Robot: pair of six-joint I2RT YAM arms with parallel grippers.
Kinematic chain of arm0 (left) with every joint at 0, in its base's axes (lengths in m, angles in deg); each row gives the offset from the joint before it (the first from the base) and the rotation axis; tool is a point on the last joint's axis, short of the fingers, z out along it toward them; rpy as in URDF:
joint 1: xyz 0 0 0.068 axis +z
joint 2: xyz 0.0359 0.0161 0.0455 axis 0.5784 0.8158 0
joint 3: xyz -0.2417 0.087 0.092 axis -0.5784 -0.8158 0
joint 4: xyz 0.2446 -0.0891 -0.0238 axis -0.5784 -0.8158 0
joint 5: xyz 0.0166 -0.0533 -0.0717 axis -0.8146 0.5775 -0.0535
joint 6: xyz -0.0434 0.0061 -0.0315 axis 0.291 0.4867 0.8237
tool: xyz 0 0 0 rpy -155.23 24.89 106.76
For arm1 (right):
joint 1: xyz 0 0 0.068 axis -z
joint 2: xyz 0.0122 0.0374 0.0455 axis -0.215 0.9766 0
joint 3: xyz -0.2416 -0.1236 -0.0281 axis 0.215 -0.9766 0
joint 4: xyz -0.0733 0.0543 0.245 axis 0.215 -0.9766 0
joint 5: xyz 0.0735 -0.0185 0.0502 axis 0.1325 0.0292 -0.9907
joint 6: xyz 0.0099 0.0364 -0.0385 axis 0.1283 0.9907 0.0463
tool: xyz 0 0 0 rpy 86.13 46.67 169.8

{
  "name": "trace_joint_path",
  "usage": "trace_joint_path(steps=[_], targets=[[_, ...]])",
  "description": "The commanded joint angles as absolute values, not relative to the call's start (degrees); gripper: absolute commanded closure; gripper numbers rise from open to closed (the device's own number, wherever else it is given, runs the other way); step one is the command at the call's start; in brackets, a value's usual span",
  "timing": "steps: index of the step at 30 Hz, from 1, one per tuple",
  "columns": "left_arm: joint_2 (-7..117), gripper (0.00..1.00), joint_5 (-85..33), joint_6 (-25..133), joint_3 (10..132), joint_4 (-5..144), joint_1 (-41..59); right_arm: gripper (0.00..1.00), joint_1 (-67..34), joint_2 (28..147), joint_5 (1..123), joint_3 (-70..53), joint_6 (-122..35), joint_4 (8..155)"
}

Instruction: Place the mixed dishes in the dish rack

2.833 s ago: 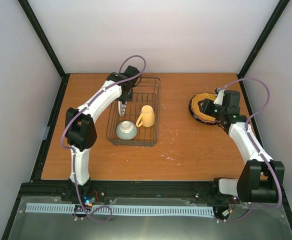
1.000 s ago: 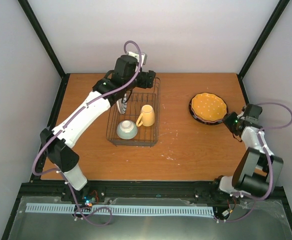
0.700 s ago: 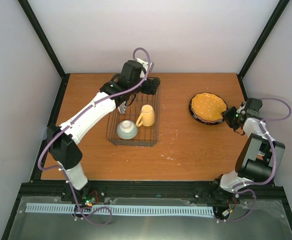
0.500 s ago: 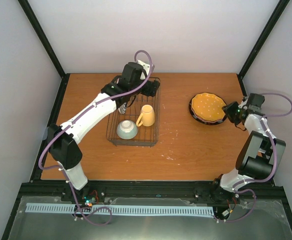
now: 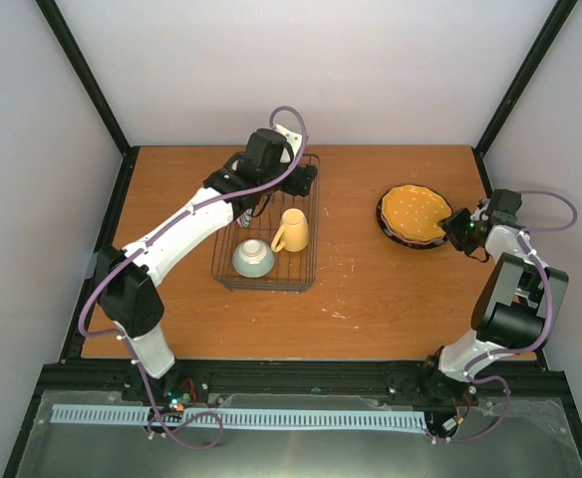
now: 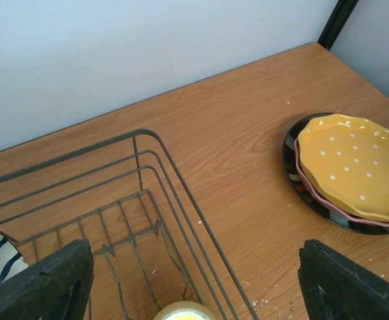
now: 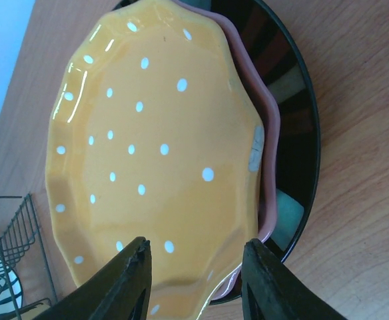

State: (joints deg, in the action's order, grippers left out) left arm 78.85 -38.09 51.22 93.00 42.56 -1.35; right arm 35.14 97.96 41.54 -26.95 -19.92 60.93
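left fingers (image 6: 38,283) spread wide above dish rack (image 6: 181,193), right fingers (image 7: 131,280) parted beside orange-yellow scalloped plate (image 7: 154,153)

A wooden table (image 5: 391,289) stood enclosed by white walls (image 5: 311,70) behind and beside it, with black frame posts (image 5: 84,78) rising from its far corners.

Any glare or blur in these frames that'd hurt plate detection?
Right wrist: glare streaks on the rim of the orange-yellow plate and bright reflections on the dark plate; edges sharp. Left wrist: own jaws at the bottom corners are dark and soft, rest crisp. Top external: even light, faint shadows, no blur.
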Motion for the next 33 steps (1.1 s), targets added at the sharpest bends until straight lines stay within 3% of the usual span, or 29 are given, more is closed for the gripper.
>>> trace_joint_path(steps=[1, 15, 20, 23, 33], targets=[[76.6, 0.16, -39.4, 50.0, 92.4, 44.4, -1.7, 0.62, 34.2, 99.8, 42.5, -25.8, -20.8, 60.3], [75.3, 0.16, -41.5, 49.7, 91.0, 44.6, -1.7, 0.64, 28.9, 105.5, 45.0, -23.7, -19.8, 62.2], [75.2, 0.16, -42.1, 49.6, 90.6, 44.8, -1.8, 0.79, 28.3, 106.7, 44.9, -22.7, -19.7, 62.2], [75.4, 0.16, -42.1, 49.6, 90.7, 44.8, -1.8, 0.96, 28.2, 106.7, 44.5, -22.6, -20.0, 62.2], [76.8, 0.17, -37.8, 50.3, 91.7, 45.9, -1.7, 0.97, 28.1, 102.1, 44.0, -24.7, -19.9, 63.3]])
